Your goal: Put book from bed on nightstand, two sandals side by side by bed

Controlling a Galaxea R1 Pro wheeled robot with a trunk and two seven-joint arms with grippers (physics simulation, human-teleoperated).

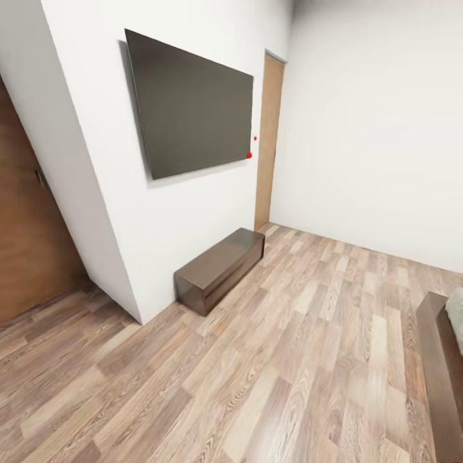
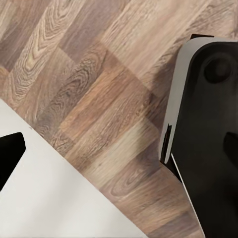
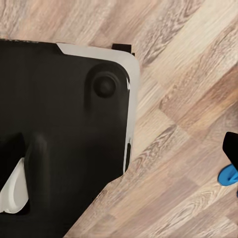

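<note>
Two wrist views look down on the pale wood-plank floor (image 2: 89, 99) beside the robot's glossy black, white-edged base (image 3: 59, 139). In the right wrist view, a black gripper fingertip (image 3: 231, 148) juts in at one edge, with a bright blue piece (image 3: 228, 175), apparently a sandal, just beside it; whether the fingertip touches or holds it cannot be told, nor how far that gripper is open. In the left wrist view, a black tip (image 2: 10, 153) shows against a white surface (image 2: 54, 198); the state of the left gripper cannot be told either.

The head view shows the bedroom: a large dark flat screen (image 1: 193, 106) mounted on a white wall (image 1: 167, 212), a low dark brown wooden bench (image 1: 220, 268) on the floor against that wall below it, and a tan door (image 1: 268, 141) further along. At the lower right edge appears the dark brown wooden frame of the bed (image 1: 440, 366) with a sliver of pale grey mattress (image 1: 455, 318). At the far left stands a brown wood door (image 1: 26, 225).
</note>
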